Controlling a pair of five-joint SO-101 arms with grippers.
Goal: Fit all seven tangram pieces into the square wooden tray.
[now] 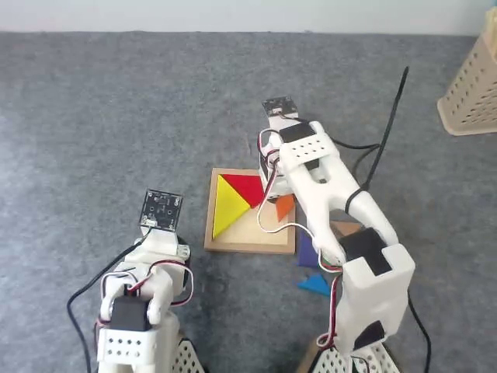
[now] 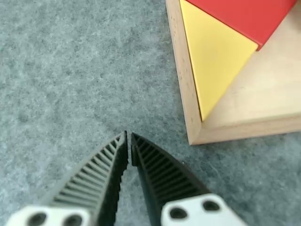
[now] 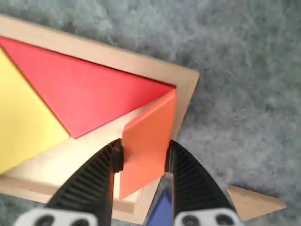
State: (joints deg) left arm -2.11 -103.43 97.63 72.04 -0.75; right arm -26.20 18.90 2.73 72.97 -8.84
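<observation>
Orange piece (image 3: 148, 125) in right hand (image 3: 143, 154), tray (image 1: 248, 247) — partly behind arm (image 1: 326, 186)

From my console, the surface (image 1: 116, 116) reads as grey cloth, fuzzy, rough and fully matt. The tray (image 2: 179, 66) is pale bare wood, smooth, with faint grain. The red triangle (image 3: 94, 94) and yellow triangle (image 2: 211, 61) look painted, smooth and satin at most. The orange piece (image 3: 148, 136) has the same even coat. I see matt black ribbed plastic on the left gripper (image 2: 128, 141) and right gripper (image 3: 144, 151), and smooth white plastic on the right arm (image 1: 326, 183). At the surface's far right edge, the basket (image 1: 474, 85) looks like cream perforated plastic.
</observation>
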